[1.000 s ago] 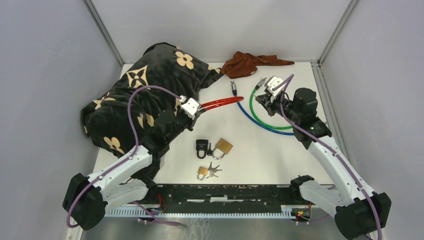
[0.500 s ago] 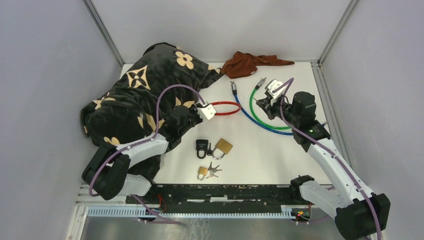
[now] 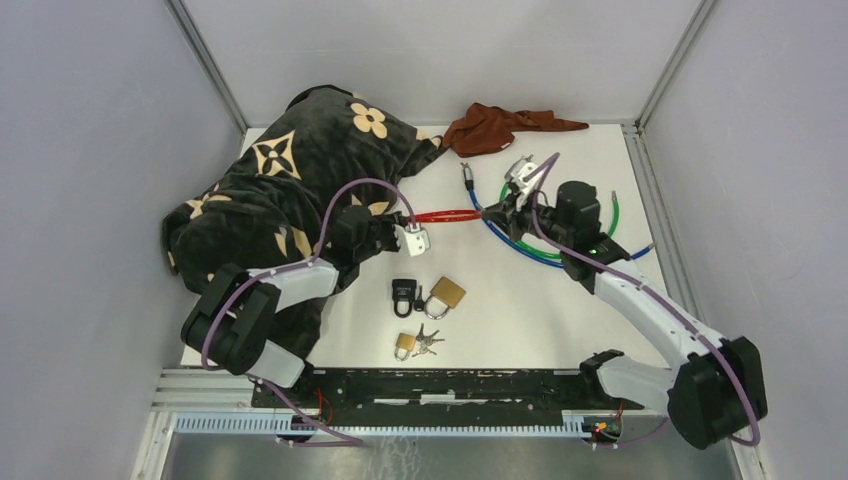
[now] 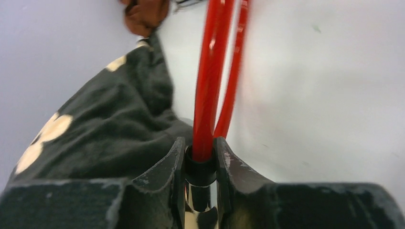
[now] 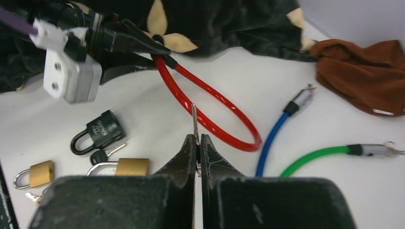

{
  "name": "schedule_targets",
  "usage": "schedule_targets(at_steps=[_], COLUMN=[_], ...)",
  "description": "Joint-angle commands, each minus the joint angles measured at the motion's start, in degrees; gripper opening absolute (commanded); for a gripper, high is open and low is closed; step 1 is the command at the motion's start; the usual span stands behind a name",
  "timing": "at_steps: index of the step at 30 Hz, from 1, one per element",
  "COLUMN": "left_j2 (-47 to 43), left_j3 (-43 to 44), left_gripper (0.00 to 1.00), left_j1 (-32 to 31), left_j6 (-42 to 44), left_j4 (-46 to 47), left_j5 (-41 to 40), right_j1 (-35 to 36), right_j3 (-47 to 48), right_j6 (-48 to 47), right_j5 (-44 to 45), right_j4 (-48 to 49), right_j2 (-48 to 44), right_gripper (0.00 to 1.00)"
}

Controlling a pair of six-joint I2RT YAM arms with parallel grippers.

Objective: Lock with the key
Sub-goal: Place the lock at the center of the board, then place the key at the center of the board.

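Lab test cell: white table inside plain grey walls.

Your right end effector is pinched shut on a thin key, blade upright before the red cable loop. The left end effector grips the loop's far end. A black padlock lies on the desk, lower left.

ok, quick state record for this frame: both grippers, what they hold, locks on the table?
left gripper: shut on red cable lock, at its black end collar
right gripper: shut on key, blade toward the red loop
black padlock: on table, untouched
large brass padlock: beside black padlock
small brass padlock: near edge, spare keys beside it
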Motion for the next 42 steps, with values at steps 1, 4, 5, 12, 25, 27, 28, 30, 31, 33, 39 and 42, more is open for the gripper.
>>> schedule_targets(at_steps=[1, 4, 5, 12, 25, 27, 28, 30, 31, 33, 39, 42], left_j2=[-2.95, -3.83, -4.39, -10.39, -27.38, -29.41, -30.44, -32.23, -33.27, -35.38, -41.31, -42.99], left_j3=[-4.55, -4.93, -5.12, -7.02, -6.13, -7.73, -8.48, -9.68, -10.13, -10.83, -12.18, -13.47], left_gripper=[0.34, 0.43, 0.57, 0.96, 1.0, 1.0, 1.0, 1.0, 1.0, 1.0, 1.0, 1.0], left_j1=[-0.67, -0.67, -0.63, -0.65, -0.57, -0.26, 0.11, 1.38, 2.08, 3.77, 5.82, 6.1], left_j6=[14.28, 12.83, 12.58, 11.71, -38.55, -48.37, -52.67, -61.35, -65.12, -70.79, -72.82, -69.99], left_j4=[-8.01, -7.21, -7.22, -8.54, -9.97, -9.03, -8.96, -9.61, -10.56, -13.13, -17.37, -18.81], left_j5=[8.03, 7.1, 7.14, 7.81, 3.06, 2.17, 1.51, -0.6, -2.36, -5.22, -1.43, 1.23], right_j1=[6.57, 10.76, 11.33, 12.33, 14.01, 13.95, 13.93, 13.71, 13.28, 11.2, 1.63, 1.44], right_j3=[4.19, 7.6, 8.67, 15.66, 24.41, 26.13, 27.07, 28.73, 28.96, 27.82, 24.64, 27.77], right_j6=[2.86, 2.77, 3.06, 5.67, 8.02, 6.45, 5.46, 2.0, 0.72, -1.44, -3.21, -6.53], right_j5=[2.15, 3.53, 3.57, 7.24, 16.66, 18.67, 20.56, 25.59, 27.92, 31.84, 26.4, 25.05], right_j4=[5.16, 5.28, 5.27, 4.97, -10.08, -14.22, -15.91, -20.3, -22.64, -25.82, -30.24, -31.42], right_j2=[6.86, 14.17, 16.19, 28.69, 42.89, 42.59, 41.8, 39.63, 38.25, 35.54, 34.22, 36.82], right_gripper=[0.0, 0.0, 0.0, 0.0, 0.4, 0.49, 0.52, 0.54, 0.54, 0.53, 0.51, 0.46])
